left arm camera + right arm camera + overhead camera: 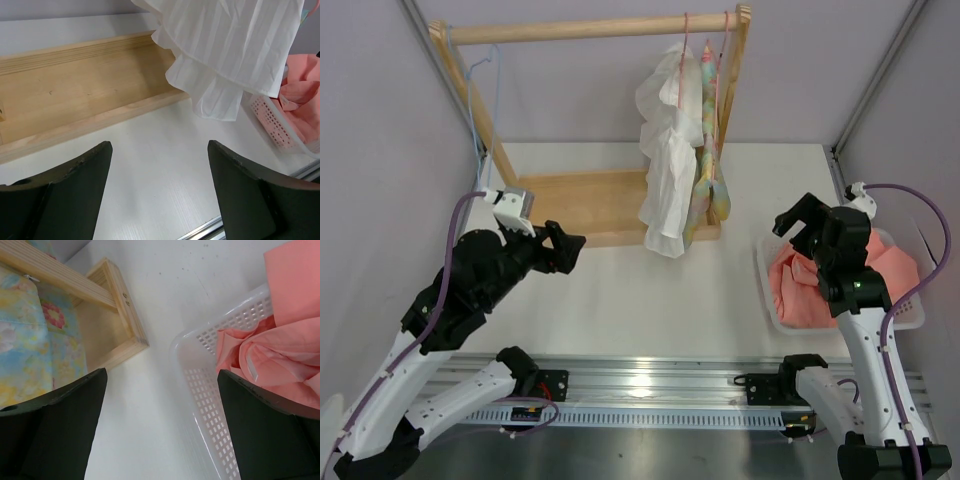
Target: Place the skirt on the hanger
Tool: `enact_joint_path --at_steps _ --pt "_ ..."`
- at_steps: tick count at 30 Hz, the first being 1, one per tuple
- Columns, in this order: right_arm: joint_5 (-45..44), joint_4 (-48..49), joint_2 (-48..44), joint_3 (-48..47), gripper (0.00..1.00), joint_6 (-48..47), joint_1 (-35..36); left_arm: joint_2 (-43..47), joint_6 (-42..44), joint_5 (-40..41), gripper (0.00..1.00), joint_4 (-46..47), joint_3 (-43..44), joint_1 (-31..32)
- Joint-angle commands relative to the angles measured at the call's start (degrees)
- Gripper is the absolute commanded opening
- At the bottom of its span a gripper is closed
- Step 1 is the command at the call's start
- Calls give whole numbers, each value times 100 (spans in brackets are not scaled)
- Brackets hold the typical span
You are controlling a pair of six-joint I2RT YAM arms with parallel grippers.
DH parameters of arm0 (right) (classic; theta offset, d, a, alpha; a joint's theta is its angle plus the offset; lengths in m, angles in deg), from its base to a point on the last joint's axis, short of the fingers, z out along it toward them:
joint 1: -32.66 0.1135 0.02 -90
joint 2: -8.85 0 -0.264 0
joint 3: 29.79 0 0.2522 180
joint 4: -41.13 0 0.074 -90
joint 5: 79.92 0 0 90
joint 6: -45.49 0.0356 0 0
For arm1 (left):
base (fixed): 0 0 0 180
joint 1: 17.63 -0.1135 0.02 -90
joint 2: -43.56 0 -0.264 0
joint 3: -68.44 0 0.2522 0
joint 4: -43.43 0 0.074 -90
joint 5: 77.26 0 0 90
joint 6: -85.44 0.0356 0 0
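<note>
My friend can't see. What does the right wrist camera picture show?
A crumpled salmon-pink fabric skirt lies in a white perforated plastic basket, seen past the open black fingers of the right gripper. A pastel flowery garment hangs beside a wooden rack base.

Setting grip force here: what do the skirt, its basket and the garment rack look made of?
Skirt: thin woven fabric, matte salmon-pink, judging by its soft folds and creases. Basket: probably moulded white plastic, slightly glossy, with a perforated grid wall. Garment rack: pale unpainted wood, with faint grain lines showing on its base tray.
</note>
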Motion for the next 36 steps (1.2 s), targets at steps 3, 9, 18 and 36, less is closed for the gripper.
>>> enact_joint_path --at_steps 3,9,18,36 --pt "-306 -143 -29 -192 100 48 14 68 130 56 84 -48 85 20" --pt "-534 -494 426 -157 99 -40 -21 86 209 73 84 -39 85 20" --pt "-1211 -741 946 544 87 460 -258 112 218 -111 85 251 -47 20" --pt "-992 303 1887 775 74 469 -1076 235 130 -234 85 321 -179 20"
